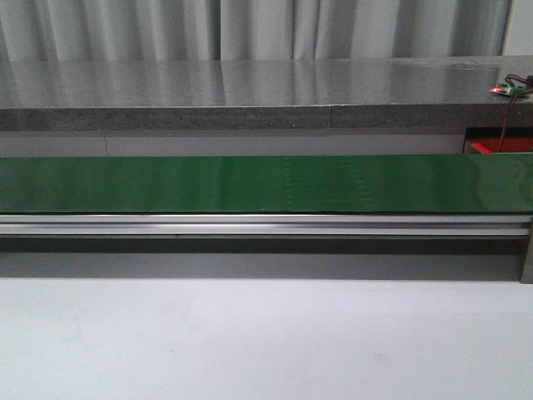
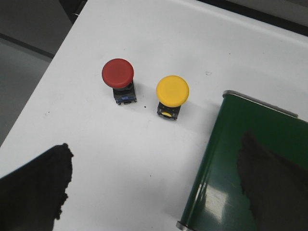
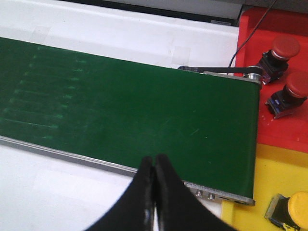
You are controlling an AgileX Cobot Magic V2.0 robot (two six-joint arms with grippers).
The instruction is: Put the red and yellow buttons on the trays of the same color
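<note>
— Buttons first: where do they sit?

— Two wait on the white table [image 2: 144, 159] in the left wrist view: a red button [image 2: 118, 74] and a yellow button [image 2: 172, 91], side by side and apart, both upright on their small dark bases, near the rounded end of the green conveyor belt [image 2: 245, 163]. Neither touches the belt.

— And the trays?

— At the belt's other end, in the right wrist view. The red tray [image 3: 281, 77] already holds two red buttons [image 3: 285, 47] standing upright, close together. The yellow tray [image 3: 274, 178] sits just beside it and holds one yellow-capped button [image 3: 298, 208], partly cut off at the edge.

— Grippers?

— The right gripper [image 3: 154, 180] has its black fingers pressed together with nothing between them, above the belt's near rail. The left gripper [image 2: 144, 192] has its fingers spread wide apart, one dark finger [image 2: 41, 185] over the table, the other over the belt, holding nothing.

— Front camera?

— The long belt, its aluminium rail [image 1: 250, 223] and a grey ledge [image 1: 250, 92] behind.
</note>
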